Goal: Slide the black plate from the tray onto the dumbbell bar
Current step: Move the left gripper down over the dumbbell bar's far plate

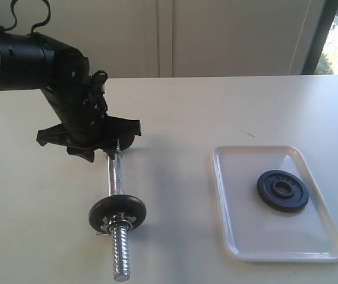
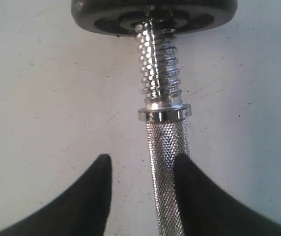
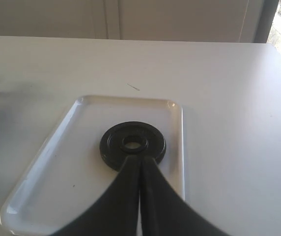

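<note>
Exterior view: the dumbbell bar (image 1: pixel 116 177) lies on the white table (image 1: pixel 175 106) with one black disc (image 1: pixel 127 207) mounted towards its near end, and the left gripper (image 1: pixel 111 142) sits at its far end. The black plate (image 1: pixel 269 188) lies flat in the tray (image 1: pixel 246 236), well apart from the bar. Left wrist view: the fingers (image 2: pixel 94 196) are parted and still above the knurled shaft, the right one overlapping it in view. Right wrist view: the right gripper (image 3: pixel 139 162) is closed and empty, its tips well short of the plate.
</note>
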